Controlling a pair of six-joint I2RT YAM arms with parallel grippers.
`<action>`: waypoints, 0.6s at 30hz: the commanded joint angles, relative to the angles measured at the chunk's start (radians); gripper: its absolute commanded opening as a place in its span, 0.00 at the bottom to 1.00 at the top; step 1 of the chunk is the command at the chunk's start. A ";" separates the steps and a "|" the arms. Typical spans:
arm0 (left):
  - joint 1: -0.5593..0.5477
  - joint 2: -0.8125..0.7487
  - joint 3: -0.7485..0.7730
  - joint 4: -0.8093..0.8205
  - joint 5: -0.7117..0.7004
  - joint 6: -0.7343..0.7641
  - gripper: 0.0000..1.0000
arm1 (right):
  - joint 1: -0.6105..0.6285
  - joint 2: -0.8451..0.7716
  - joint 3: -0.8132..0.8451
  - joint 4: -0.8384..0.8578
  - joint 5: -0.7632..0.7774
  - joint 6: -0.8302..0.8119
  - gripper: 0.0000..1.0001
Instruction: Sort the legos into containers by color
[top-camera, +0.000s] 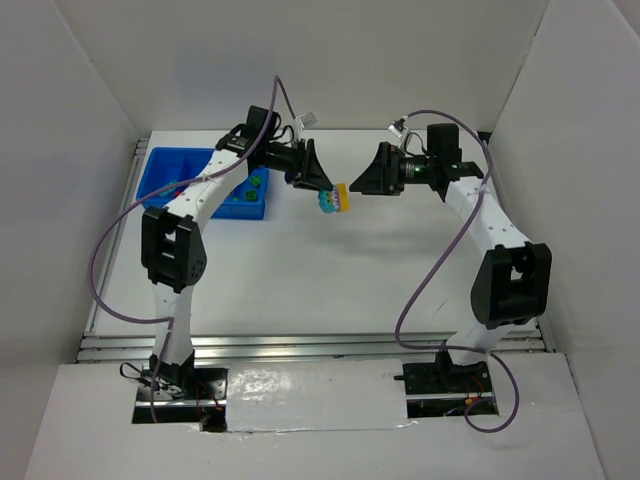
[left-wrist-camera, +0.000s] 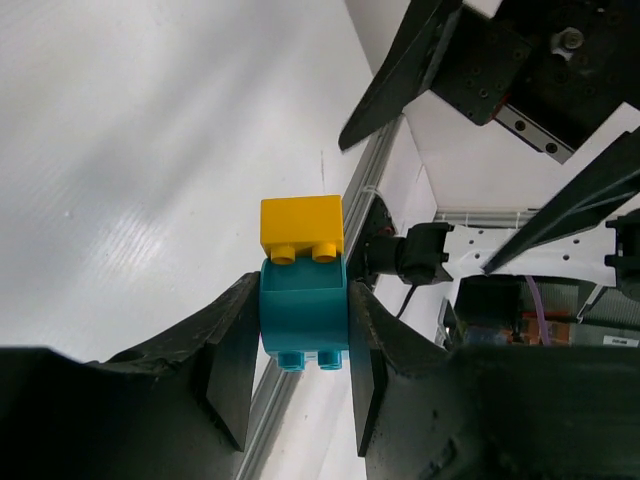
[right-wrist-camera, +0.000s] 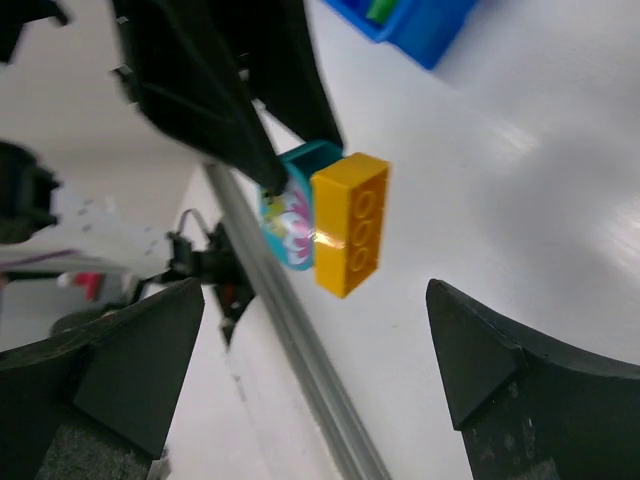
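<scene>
The cyan lego (left-wrist-camera: 303, 315), with a yellow lego (left-wrist-camera: 301, 225) stuck on it, hangs above the tabletop (top-camera: 330, 280), clamped in the jaws of the left gripper (left-wrist-camera: 303, 335). The right gripper (top-camera: 366, 168) faces it, jaws wide apart. We judge the step is separating them: the next move calls for closing on the yellow one and pulling it off. The blue tray (top-camera: 160, 165) shows some green legos (top-camera: 256, 182) toward its right end; the left arm (top-camera: 200, 195) hides the rest.

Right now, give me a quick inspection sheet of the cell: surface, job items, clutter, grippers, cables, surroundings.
Surface: white table, glossy.
Job's things: teal brick with yellow brick stuck on it, held in the air; blue tray at far left, green bricks inside.
Clutter: nothing seen.
Grippers: left gripper shut on the teal brick; right gripper open, facing the bricks, not touching.
Cables: purple cables loop free off both arms.
Surroundings: white walls on three sides.
</scene>
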 joint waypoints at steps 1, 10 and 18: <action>0.003 -0.072 -0.031 0.115 0.117 0.018 0.00 | -0.021 -0.044 -0.064 0.258 -0.233 0.150 1.00; -0.004 -0.154 -0.134 0.434 0.271 -0.125 0.00 | 0.019 0.015 -0.047 0.297 -0.249 0.208 0.88; -0.015 -0.160 -0.195 0.667 0.303 -0.270 0.00 | 0.062 0.035 -0.070 0.449 -0.330 0.342 0.63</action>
